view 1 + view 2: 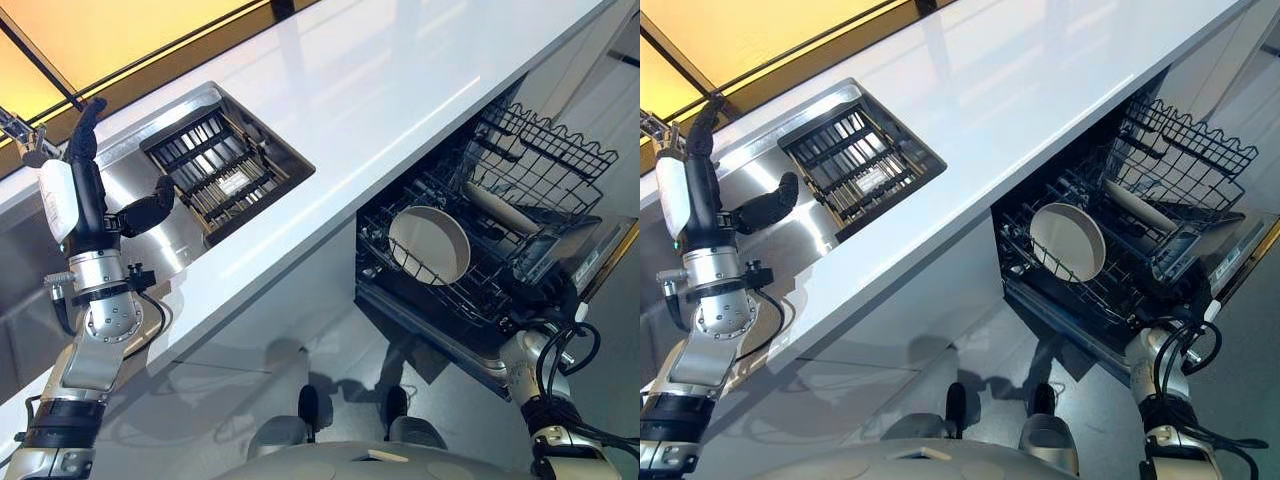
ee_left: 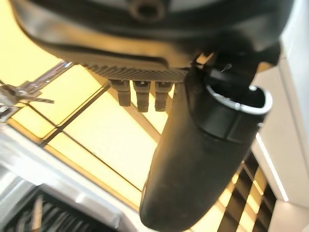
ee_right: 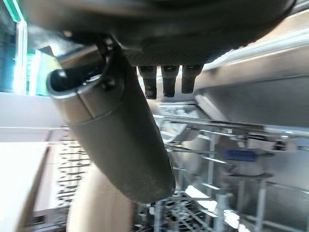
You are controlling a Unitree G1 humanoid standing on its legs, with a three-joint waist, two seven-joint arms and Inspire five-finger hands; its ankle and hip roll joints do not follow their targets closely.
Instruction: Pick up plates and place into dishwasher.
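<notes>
A cream plate stands on edge in my dishwasher's lower rack, its face turned toward the counter, rim leaning on the wires. My right hand hangs by the rack's outer edge, fingers straight and holding nothing. My left hand is raised over the sink, released, fingers extended.

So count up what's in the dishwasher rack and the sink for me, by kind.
Round plates: 1, leaning in the lower rack
Long pale item, maybe a plate seen edge-on: 1, in the rack further back
Dark slatted racks in the sink: 1
Total: 3
</notes>
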